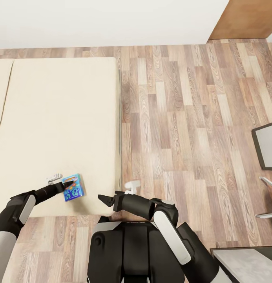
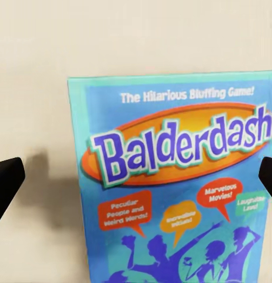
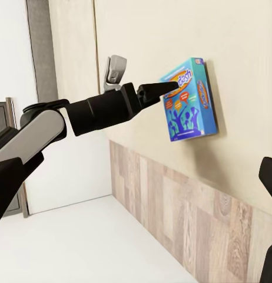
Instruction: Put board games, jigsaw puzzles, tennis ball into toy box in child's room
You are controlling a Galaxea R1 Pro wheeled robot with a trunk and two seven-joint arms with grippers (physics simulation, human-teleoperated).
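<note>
A: What's the game point(image 1: 72, 188) like?
B: Flat turquoise Balderdash box, lying on the bed point(image 1: 57, 118) near its edge.
A: Claws?
B: Left claw point(image 1: 66, 186) spread above it; right claw point(image 1: 104, 200) spread, empty; the box's lower end is cut off in the left wrist view.

The game box point(image 2: 171, 177) is turquoise with an orange oval, purple-blue lettering, orange, red and green speech bubbles and blue silhouettes. Under it, the bed point(image 1: 57, 118) is plain cream. Beside the bed, the floor point(image 1: 183, 118) is brown-grey wood plank.
</note>
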